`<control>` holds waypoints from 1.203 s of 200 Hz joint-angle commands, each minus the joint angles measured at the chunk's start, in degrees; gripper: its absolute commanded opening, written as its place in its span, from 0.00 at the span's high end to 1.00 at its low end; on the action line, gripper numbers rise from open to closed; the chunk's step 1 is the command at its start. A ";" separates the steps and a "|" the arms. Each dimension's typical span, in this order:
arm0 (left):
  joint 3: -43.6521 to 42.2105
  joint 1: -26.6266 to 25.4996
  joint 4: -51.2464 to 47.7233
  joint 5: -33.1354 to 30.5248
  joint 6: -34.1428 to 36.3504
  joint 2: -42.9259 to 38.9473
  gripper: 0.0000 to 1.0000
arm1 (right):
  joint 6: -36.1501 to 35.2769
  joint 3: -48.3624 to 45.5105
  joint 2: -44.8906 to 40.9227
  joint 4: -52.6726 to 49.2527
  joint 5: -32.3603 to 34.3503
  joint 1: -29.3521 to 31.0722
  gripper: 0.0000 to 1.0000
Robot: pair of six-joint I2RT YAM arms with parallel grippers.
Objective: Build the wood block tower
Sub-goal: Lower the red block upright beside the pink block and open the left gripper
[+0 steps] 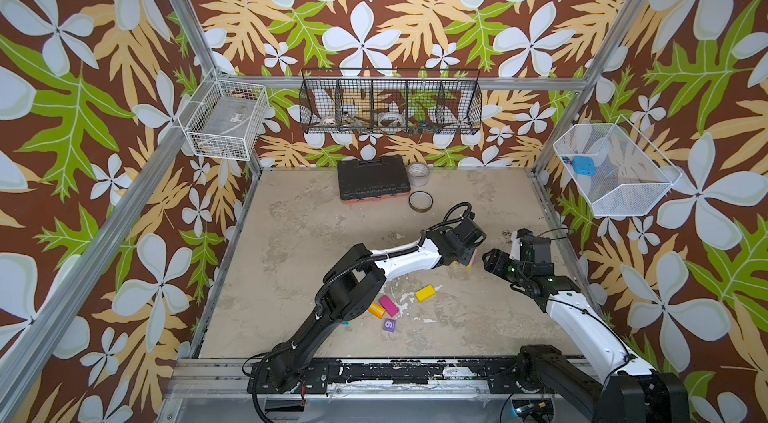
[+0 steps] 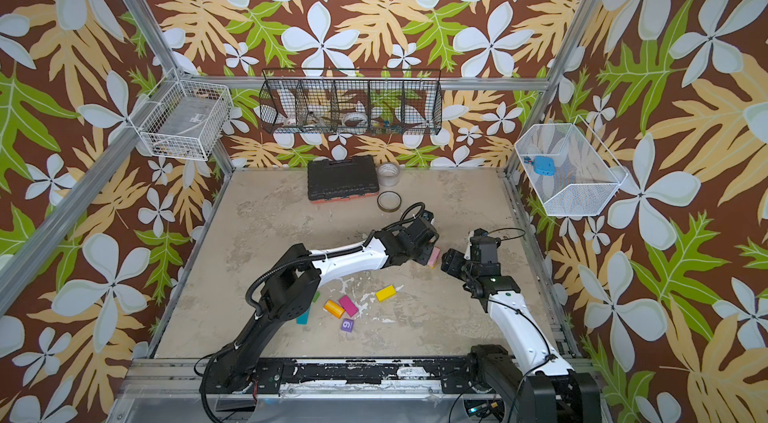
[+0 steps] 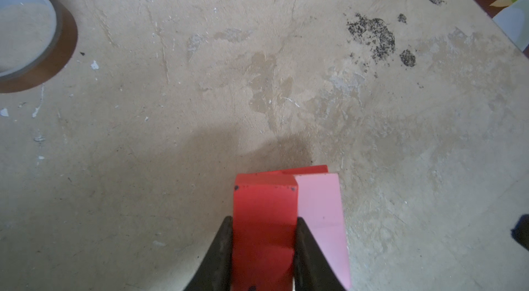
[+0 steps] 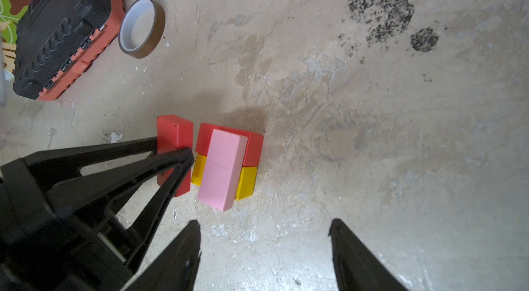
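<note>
Tabletop (image 4: 372, 132) stained beige, walls (image 1: 374, 5) floral; left gripper (image 3: 264, 219) clamps red block (image 4: 177, 132), right gripper (image 4: 264, 222) spread.

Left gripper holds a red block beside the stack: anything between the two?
Nothing visible. Only a narrow gap separates the red block, shut in the left gripper, from the tower. The pink block lies across the tower's top; the open right gripper hangs clear of the gap.

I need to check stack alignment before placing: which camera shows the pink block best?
Right wrist view: the pink block shows whole, topping the tower. Left wrist view shows only one pink face beside the red block in the left pincer. In both top views only a sliver shows past the left arm.
</note>
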 commanded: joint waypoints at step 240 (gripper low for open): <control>2.57 -0.17 -2.07 2.29 -2.71 1.83 0.63 | 0.07 0.47 2.82 2.25 -2.34 0.02 0.31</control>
